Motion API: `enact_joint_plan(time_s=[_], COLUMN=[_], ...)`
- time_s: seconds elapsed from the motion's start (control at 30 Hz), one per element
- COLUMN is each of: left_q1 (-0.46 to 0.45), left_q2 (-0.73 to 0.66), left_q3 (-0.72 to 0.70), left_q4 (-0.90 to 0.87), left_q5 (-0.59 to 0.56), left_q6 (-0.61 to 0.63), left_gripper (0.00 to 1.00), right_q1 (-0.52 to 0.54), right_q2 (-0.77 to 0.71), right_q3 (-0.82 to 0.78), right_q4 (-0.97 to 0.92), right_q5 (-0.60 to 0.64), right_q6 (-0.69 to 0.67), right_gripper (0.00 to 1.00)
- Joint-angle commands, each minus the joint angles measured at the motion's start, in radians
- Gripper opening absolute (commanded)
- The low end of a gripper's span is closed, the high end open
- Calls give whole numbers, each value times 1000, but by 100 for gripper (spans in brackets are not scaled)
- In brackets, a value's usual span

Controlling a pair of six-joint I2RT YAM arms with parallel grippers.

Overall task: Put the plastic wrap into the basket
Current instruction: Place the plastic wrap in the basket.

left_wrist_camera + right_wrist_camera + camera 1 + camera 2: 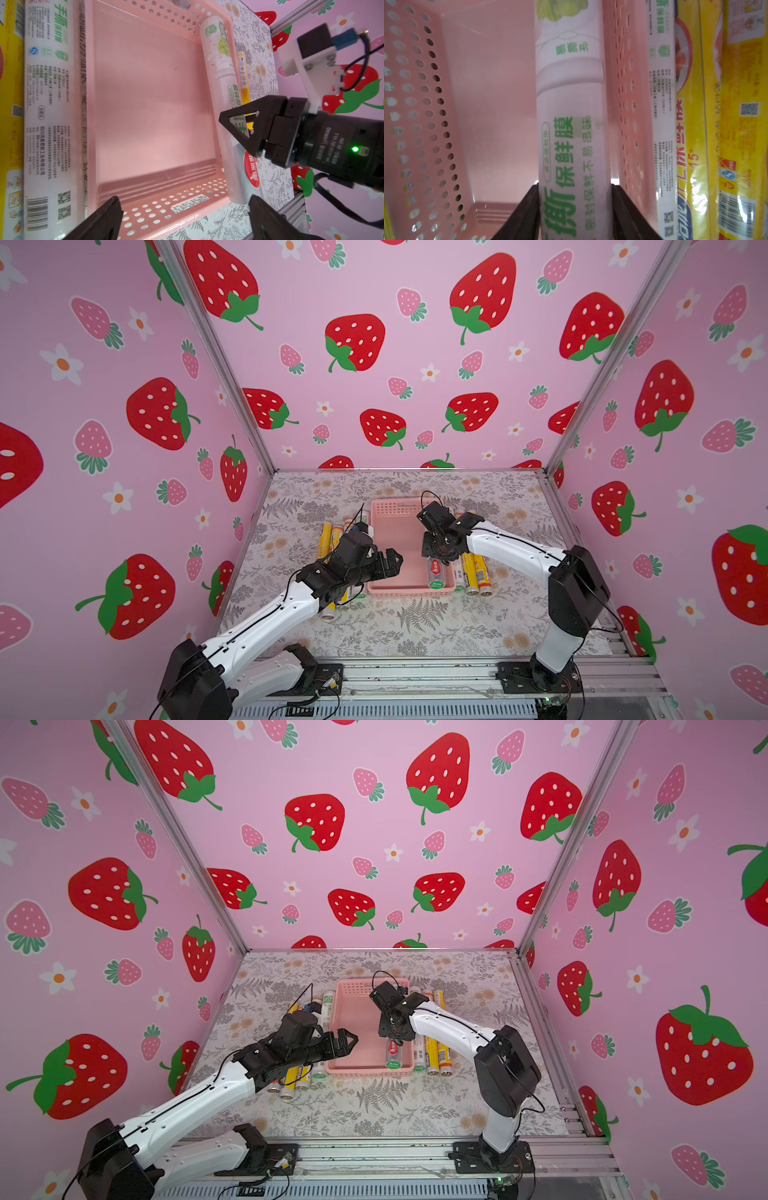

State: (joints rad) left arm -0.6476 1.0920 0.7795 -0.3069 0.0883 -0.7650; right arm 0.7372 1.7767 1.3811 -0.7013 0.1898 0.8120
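The right fingers pinch a white plastic wrap roll inside the basket, just beside its side wall; the left fingers hover spread over the opposite rim.

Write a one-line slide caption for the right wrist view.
Right end effector grips a white, green-printed plastic wrap roll inside the pink basket, beside its perforated wall; yellow rolls lie outside.

Lab booth: aluminium frame, strawberry walls

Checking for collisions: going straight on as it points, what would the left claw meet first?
Probably the basket's bare floor: the open left claw aims into it, not at the white roll in the right claw. Depth unclear.
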Motion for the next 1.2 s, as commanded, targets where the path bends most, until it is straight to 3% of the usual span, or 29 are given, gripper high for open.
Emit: enact_joint_plan(time_s=[0.0, 0.9, 1.07, 1.17], left_q1=[3, 1, 2, 2], left_q2=[8, 66, 27, 13], left_q3=[-13, -43, -51, -48], left_q4=[17, 69, 62, 48], left_q5=[-2, 27, -5, -20], left_q6=[-7, -39, -45, -44], left_gripper=[100, 96, 95, 96], right_q1=[8, 10, 10, 10], right_q2=[12, 111, 142, 162], right_q3=[22, 40, 40, 38], right_q4=[37, 125, 140, 138], right_q5=[61, 133, 140, 140], right_q6=[-18, -67, -71, -71], right_gripper=[19, 22, 27, 34])
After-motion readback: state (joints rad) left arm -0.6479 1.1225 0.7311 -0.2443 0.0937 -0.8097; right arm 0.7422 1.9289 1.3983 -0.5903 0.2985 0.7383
